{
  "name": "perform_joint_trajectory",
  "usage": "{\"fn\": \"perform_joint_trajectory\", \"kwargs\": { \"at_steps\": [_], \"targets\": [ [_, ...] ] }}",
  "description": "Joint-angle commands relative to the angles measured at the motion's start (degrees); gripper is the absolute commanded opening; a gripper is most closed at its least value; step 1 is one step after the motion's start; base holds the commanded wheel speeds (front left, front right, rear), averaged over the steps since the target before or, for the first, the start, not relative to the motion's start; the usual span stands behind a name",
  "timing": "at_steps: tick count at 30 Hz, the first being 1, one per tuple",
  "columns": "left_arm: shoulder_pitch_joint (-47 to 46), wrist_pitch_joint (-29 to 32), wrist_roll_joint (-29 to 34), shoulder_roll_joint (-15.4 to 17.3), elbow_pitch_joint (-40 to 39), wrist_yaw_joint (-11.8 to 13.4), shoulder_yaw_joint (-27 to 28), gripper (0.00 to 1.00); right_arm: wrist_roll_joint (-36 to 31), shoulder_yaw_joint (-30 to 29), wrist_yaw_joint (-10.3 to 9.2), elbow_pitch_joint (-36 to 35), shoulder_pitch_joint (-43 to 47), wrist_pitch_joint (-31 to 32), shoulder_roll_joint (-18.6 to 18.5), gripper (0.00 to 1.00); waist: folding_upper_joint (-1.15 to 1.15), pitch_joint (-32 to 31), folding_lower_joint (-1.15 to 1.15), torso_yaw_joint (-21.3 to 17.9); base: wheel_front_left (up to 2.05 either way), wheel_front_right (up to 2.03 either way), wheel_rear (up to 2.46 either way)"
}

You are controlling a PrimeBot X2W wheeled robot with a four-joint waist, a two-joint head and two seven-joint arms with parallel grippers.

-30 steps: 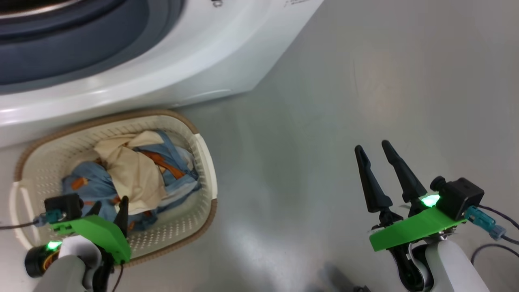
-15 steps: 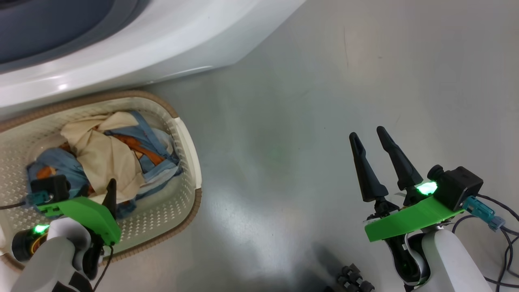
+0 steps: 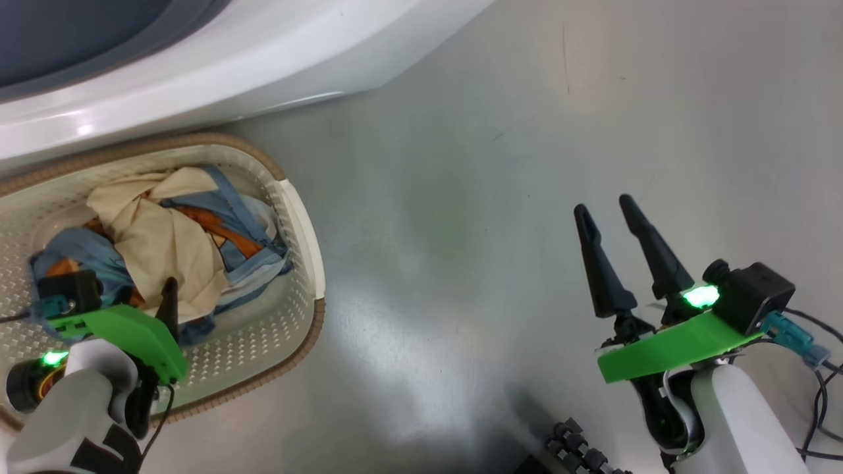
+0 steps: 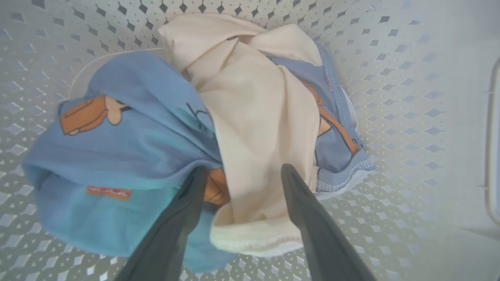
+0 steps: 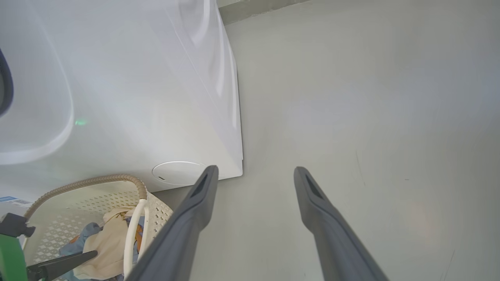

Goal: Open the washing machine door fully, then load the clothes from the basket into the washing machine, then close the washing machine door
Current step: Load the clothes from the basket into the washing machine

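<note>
Clothes [image 3: 158, 243], two pieces, blue and cream, lie in the single basket [image 3: 304, 227] by the washing machine [image 3: 230, 66]. My left gripper [image 4: 244, 169] hangs over them, jaws wide, holding nothing; my right gripper [image 3: 603, 204], jaws wide and empty, over the floor [image 3: 461, 197].

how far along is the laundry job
Done: door seems open, since the washing machine gasket shows uncovered. In hand: the open left gripper straddles the cream cloth of the clothes, lying in the basket. Left: grip, load everything, close the door. The right gripper hangs open over the floor.
</note>
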Motion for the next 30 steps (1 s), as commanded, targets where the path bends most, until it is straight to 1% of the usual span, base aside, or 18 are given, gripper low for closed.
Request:
{"fn": "perform_joint_trajectory", "kwargs": {
  "at_steps": [1,17,18,19,20,21,23,24,26,27,28,30],
  "targets": [
    [-0.2,-0.7,-0.6,1.5,0.5,-0.1,0.6,1.0,0.0,0.8,0.09,-1.3,0.9,-0.7,-0.5,1.0,0.0,0.3,0.0,-0.1,0.0,0.0,0.0],
    [-3.6,-2.0,-2.3,1.1,4.6,-0.1,-2.5,1.0,0.0,-0.1,0.09,-2.2,0.8,-0.7,-0.8,1.0,0.0,2.2,0.0,-0.5,0.0,0.0,0.0],
    [-3.8,-2.0,-2.4,1.0,4.7,-0.1,-2.7,0.98,0.0,-0.1,0.09,-2.2,0.8,-0.7,-0.8,1.0,0.0,2.4,0.0,-0.5,0.0,0.0,0.0],
    [-4.0,-2.1,-2.5,1.0,4.8,-0.1,-2.9,0.89,0.0,-0.2,0.09,-2.3,0.8,-0.7,-0.9,1.0,0.0,2.5,0.0,-0.4,0.0,0.0,0.0],
    [-4.2,-2.2,-2.7,1.0,4.9,-0.1,-3.2,0.58,0.0,-0.2,0.09,-2.3,0.8,-0.7,-0.9,1.0,0.0,2.7,0.0,-0.4,0.0,0.0,0.0],
    [-4.3,-2.3,-2.8,1.0,5.0,-0.1,-3.4,0.47,0.0,-0.2,0.09,-2.4,0.8,-0.7,-0.9,1.0,0.0,2.8,0.0,-0.4,0.0,0.0,0.0],
    [-4.6,-2.5,-3.0,1.0,5.2,-0.1,-3.8,0.33,0.0,-0.3,0.09,-2.4,0.7,-0.7,-0.9,1.0,0.0,3.0,0.0,-0.4,0.0,0.0,0.0],
    [-4.7,-2.6,-3.1,1.0,5.3,-0.1,-4.0,0.22,0.0,-0.3,0.09,-2.5,0.6,-0.7,-1.0,1.0,0.0,3.1,0.0,-0.4,0.0,0.0,0.0],
    [-4.8,-2.9,-3.3,1.0,5.5,-0.1,-4.5,0.1,0.0,-0.3,0.09,-2.5,0.6,-0.7,-1.0,1.0,0.0,3.3,0.0,-0.4,0.0,0.0,0.0],
    [-4.9,-3.0,-3.4,1.0,5.6,-0.1,-4.7,0.03,0.0,-0.3,0.09,-2.5,0.5,-0.7,-1.1,1.0,0.0,3.4,0.0,-0.4,0.0,0.0,0.0],
    [-5.0,-3.1,-3.6,1.0,5.7,-0.1,-4.9,0.0,0.0,-0.3,0.09,-2.5,0.5,-0.7,-1.2,1.0,0.0,3.5,0.0,-0.4,0.0,0.0,0.0],
    [-5.2,-3.4,-3.9,0.8,5.8,-0.1,-5.6,0.0,0.0,-0.5,0.09,-2.5,0.4,-0.7,-1.3,1.0,0.0,3.7,0.0,-0.2,0.0,0.0,0.0]
  ]
}}
